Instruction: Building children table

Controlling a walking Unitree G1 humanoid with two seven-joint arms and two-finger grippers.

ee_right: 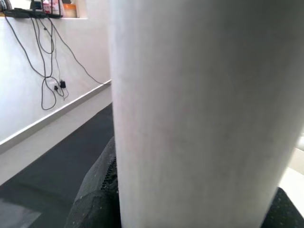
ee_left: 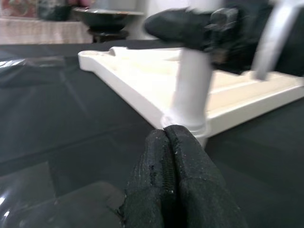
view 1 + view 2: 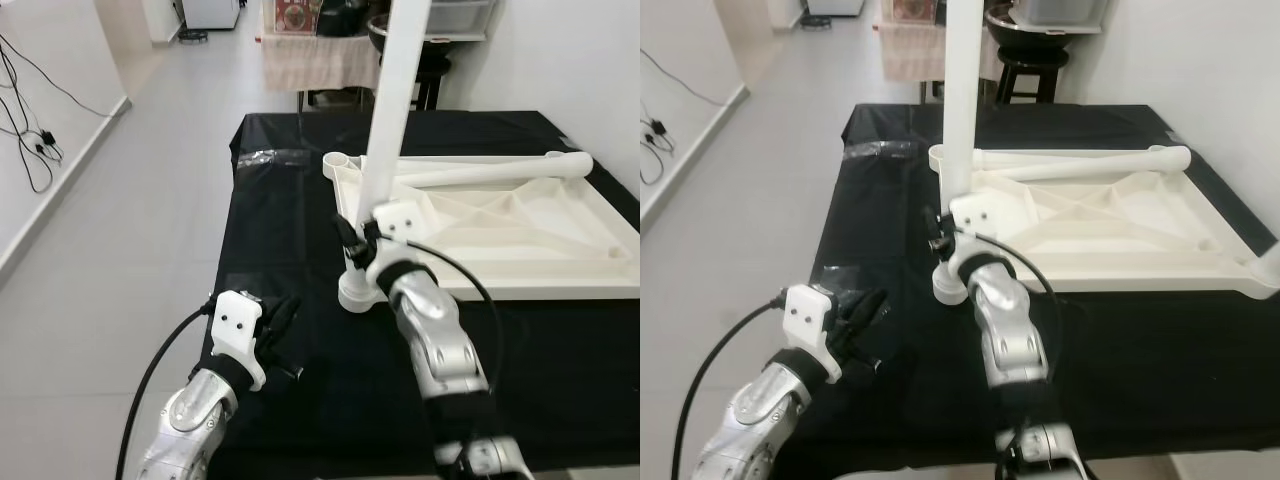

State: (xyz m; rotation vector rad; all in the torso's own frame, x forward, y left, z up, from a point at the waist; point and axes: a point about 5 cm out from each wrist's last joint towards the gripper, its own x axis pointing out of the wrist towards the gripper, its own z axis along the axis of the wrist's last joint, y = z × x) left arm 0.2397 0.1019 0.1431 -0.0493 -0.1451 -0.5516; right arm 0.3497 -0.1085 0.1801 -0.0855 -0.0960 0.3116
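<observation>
Left eye view: right pincer clamped on upright white leg — left pincer pressed together — no readable writing.

Black cloth, wall cables.

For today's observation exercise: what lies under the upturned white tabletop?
The tabletop rests on a black cloth that covers the work table. What the cloth hides beneath cannot be seen.

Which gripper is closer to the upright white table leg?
The right. The right gripper is closed around the upright white table leg near its base. The left gripper is held shut above the black cloth, apart from the leg.
</observation>
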